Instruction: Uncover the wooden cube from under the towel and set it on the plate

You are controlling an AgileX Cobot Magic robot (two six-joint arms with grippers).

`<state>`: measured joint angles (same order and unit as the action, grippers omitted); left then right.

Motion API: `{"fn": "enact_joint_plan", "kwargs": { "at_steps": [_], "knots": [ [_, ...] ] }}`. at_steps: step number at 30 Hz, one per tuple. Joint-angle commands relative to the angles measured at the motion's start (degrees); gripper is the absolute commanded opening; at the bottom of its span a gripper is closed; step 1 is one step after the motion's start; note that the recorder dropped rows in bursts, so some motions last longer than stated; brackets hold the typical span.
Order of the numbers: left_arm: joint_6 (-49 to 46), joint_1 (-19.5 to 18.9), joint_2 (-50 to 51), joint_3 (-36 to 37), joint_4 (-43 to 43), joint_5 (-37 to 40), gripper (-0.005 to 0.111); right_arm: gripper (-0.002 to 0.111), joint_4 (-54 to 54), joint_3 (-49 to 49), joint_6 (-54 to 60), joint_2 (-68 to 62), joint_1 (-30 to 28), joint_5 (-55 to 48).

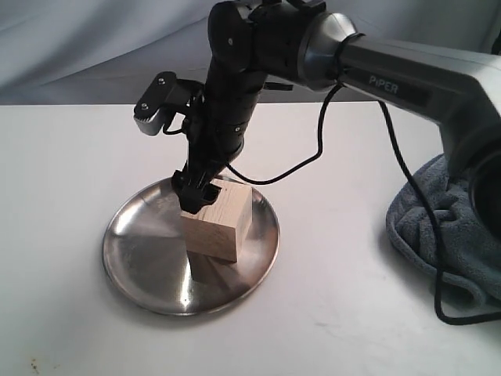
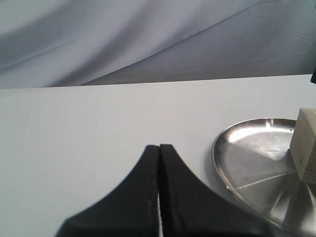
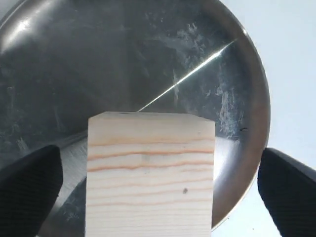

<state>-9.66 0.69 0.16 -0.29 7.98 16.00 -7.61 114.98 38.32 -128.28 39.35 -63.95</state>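
Sitting on the plate (image 1: 145, 262), the wooden cube (image 1: 219, 229) has my right gripper (image 3: 158, 190) spread around it. My left gripper (image 2: 159, 190) is pressed together.

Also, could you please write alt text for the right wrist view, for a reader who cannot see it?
A pale wooden cube with grain lines stands on a shiny steel plate, seen from close above. The right gripper is open around it, its black fingers clear of the cube on either side.
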Motion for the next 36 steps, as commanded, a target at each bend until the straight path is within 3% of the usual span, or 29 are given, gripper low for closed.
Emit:
{"fn": "enact_joint_plan", "kwargs": {
  "at_steps": [1,12,25,32,36],
  "knots": [
    [0.5,0.3,-0.2,0.3,-0.2,-0.7,0.0,0.1,-0.1,0.5,0.2,2.1,-0.2,0.4],
    [0.5,0.3,-0.2,0.3,-0.2,-0.7,0.0,0.093,0.1,0.5,-2.8,3.2,-3.4,-1.6],
    [0.5,0.3,-0.2,0.3,-0.2,-0.7,0.0,0.037,2.8,0.5,-12.7,3.4,-10.4,-2.1],
    [0.3,0.3,-0.2,0.3,-0.2,-0.7,0.0,0.02,7.2,0.5,-17.3,3.4,-15.8,-6.0],
    [0.3,0.3,-0.2,0.3,-0.2,-0.7,0.0,0.017,7.6,0.5,-19.1,3.4,-19.2,-6.0]
  ]
}}
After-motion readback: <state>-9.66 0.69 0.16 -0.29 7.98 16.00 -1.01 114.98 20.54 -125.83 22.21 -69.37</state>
